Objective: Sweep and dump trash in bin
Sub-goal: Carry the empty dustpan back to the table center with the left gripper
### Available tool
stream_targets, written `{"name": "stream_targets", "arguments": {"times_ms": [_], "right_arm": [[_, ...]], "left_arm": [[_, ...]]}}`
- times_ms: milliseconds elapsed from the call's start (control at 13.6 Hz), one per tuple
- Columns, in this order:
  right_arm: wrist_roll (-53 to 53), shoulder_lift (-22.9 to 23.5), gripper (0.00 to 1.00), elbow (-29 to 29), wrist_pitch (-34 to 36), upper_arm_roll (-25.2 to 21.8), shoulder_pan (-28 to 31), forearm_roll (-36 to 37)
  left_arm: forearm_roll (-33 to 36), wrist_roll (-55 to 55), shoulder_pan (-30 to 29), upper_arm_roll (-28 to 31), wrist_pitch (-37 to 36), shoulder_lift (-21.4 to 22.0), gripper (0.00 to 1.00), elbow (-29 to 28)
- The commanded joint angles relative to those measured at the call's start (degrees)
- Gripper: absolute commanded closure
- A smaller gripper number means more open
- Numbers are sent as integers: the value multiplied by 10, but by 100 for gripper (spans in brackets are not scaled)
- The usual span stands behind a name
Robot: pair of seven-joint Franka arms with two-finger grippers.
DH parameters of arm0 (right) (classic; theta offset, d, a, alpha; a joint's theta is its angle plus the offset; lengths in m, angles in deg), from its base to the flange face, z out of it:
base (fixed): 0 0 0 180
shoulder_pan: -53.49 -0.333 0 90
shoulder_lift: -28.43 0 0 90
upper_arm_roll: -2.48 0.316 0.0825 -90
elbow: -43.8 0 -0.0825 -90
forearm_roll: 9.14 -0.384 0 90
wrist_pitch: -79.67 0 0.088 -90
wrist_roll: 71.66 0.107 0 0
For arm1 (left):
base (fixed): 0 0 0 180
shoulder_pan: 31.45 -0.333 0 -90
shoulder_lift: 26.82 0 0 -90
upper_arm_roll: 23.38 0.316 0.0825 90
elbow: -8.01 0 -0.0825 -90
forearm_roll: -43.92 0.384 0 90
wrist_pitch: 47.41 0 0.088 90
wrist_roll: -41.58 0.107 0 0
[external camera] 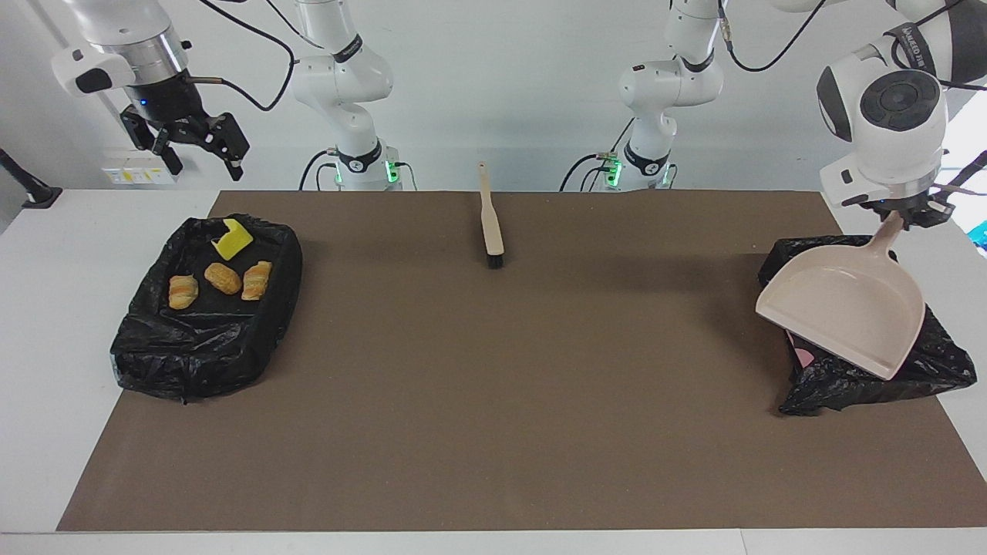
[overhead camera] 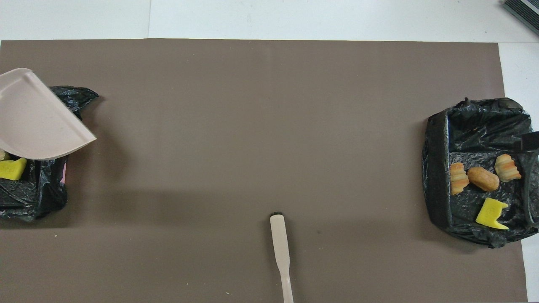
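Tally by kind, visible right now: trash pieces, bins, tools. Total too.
Bread pieces: 4, one only an edge by the dustpan
Yellow sponge bits: 2
Bag-lined bins: 2
Brush: 1
Dustpan: 1
Total: 10; the dustpan hides part of one bin.

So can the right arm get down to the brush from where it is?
Probably yes. The right gripper hangs open and empty, high above the table's edge near its bin. The brush lies alone on the mat with nothing around it.
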Motion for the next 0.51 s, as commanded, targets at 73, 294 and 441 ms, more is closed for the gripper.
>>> {"name": "stream_targets", "arguments": {"times_ms": [73, 294, 441], "right_arm": [[-42, -5, 0, -8, 11, 14, -1, -2], [-45, -22, 0, 13, 21, 15, -6, -3], [-41, -28, 0, 21, 22, 12, -6, -3]], "left_arm": [[-100, -150, 59, 6, -34, 33, 100, -26], [-174, -302, 121, 6, -33, 42, 100, -36], [-215, -395, 164, 6, -27, 44, 100, -36]]}}
